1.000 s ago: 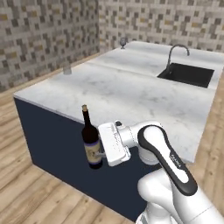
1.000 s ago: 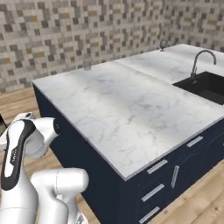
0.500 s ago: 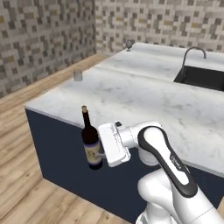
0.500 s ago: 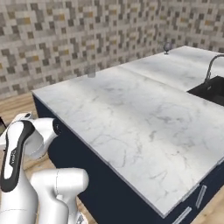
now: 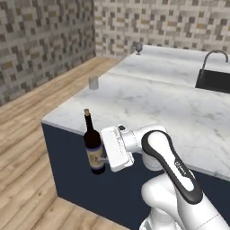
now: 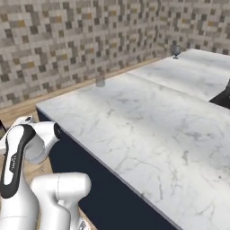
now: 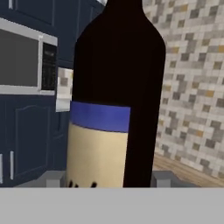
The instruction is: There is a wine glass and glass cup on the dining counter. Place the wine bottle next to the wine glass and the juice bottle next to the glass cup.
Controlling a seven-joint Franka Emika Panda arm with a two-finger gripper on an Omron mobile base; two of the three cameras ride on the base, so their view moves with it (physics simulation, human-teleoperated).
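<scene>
My gripper [image 5: 99, 158] is shut on the wine bottle [image 5: 93, 143], a dark bottle with a tan label, held upright off the near corner of the dining counter [image 5: 148, 101], below the level of its top. In the hand view the wine bottle [image 7: 114, 96] stands between the fingertips [image 7: 53, 178]. The glass cup [image 5: 93, 83] stands near the counter's left edge, and the wine glass [image 5: 138, 47] is at the far end. From the right base view the glass cup [image 6: 100, 81] and the wine glass [image 6: 176, 51] stand on the same marble top [image 6: 148, 121]. The juice bottle is out of view.
A black sink [image 5: 214, 81] with a curved tap [image 5: 212, 55] is set in the counter's right side. Dark navy cabinet fronts [image 5: 76, 179] drop below the marble edge, close behind the bottle. Wooden floor [image 5: 31, 134] lies to the left. A microwave [image 7: 24, 61] sits among navy cabinets.
The whole picture has shifted: the base has driven, and the counter's near corner and both glasses sit differently in view. The bottle stays gripped in the same pose.
</scene>
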